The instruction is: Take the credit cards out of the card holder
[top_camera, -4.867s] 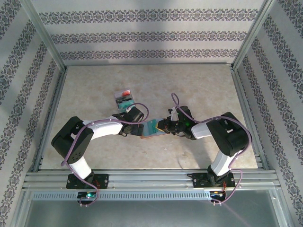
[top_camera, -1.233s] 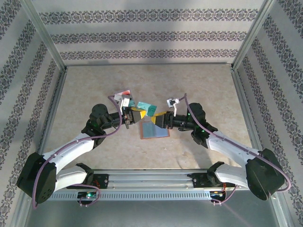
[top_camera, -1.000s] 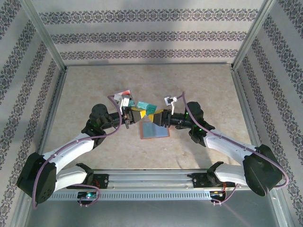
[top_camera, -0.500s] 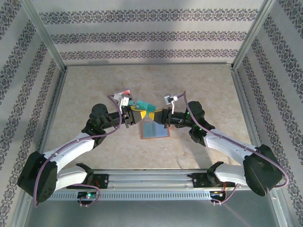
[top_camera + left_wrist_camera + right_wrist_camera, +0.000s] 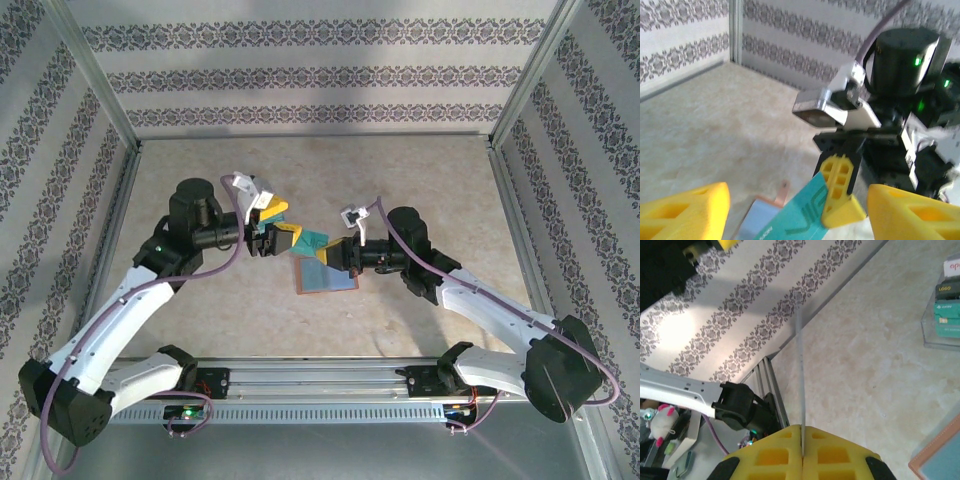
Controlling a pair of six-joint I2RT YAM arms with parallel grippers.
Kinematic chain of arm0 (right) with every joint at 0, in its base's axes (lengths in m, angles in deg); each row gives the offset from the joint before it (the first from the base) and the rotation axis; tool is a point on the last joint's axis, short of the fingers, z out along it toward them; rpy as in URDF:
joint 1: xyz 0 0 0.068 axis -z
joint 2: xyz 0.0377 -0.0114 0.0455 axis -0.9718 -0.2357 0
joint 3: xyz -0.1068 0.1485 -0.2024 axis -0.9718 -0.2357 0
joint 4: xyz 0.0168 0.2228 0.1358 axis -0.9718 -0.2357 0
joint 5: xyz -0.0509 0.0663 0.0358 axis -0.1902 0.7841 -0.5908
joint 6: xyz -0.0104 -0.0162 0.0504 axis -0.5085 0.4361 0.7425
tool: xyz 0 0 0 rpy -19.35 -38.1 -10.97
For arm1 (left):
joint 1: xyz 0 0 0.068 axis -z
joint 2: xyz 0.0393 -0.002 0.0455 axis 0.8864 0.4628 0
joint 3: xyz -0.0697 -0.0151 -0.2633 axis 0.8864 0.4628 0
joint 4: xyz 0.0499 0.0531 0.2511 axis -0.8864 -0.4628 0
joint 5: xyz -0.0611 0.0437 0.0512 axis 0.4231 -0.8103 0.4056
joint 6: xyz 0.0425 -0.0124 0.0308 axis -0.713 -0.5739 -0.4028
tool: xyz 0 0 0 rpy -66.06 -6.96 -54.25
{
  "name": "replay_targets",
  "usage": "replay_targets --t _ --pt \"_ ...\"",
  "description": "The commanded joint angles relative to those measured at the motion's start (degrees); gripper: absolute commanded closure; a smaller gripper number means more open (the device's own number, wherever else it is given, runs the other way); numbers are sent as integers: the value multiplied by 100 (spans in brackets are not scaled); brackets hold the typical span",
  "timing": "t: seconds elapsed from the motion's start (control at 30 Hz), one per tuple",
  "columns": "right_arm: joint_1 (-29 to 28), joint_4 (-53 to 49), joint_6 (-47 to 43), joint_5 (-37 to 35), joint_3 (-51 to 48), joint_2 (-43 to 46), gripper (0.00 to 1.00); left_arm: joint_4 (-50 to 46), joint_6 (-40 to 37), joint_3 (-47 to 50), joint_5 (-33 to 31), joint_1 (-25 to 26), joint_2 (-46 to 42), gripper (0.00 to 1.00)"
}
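Above the tan leather card holder [image 5: 326,279], right hand [image 5: 337,254] pinches a teal plastic card [image 5: 312,243]; left hand [image 5: 277,228] stands wide.

Arms: two, left arm [image 5: 110,320], right arm [image 5: 480,300]
Claws: two, left claw [image 5: 278,226], right claw [image 5: 802,435]
Card holder [image 5: 325,276]: one
Teal credit card [image 5: 792,222]: one
Clear case of stacked cards [image 5: 942,310]: one
Worktop [image 5: 420,180]: one
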Motion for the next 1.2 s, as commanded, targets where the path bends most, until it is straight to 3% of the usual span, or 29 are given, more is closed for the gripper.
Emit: replay_targets --t 0.0,0.33,0.6,0.73,0.9,1.03,1.1,1.17 --pt "-113 -585 -463 317 279 79 96 -2137 -1492 -460 5 -41 460 31" --pt "-338 -1152 -844 434 642 -130 96 -3523 -2484 -1560 906 -23 1593 50" --pt "-342 -1242 -931 477 710 -168 96 -4032 -3053 -1702 1505 -25 1840 57" --pt "-352 -1246 -956 542 723 -177 96 -4258 -3201 -1786 1514 -21 1991 58" --pt "-350 -1260 -983 537 736 -152 95 -4447 -3295 -1925 1566 -18 2164 72" --pt "-345 -1298 -1014 473 728 -92 92 -4528 -3332 -1982 1566 -12 2238 90" --pt "-316 -1330 -1018 398 719 -35 86 -4557 -3372 -1984 1572 -10 2232 100" --pt "-235 -1356 -1011 330 678 60 74 -4513 -3379 -1961 1529 -2 2180 100"
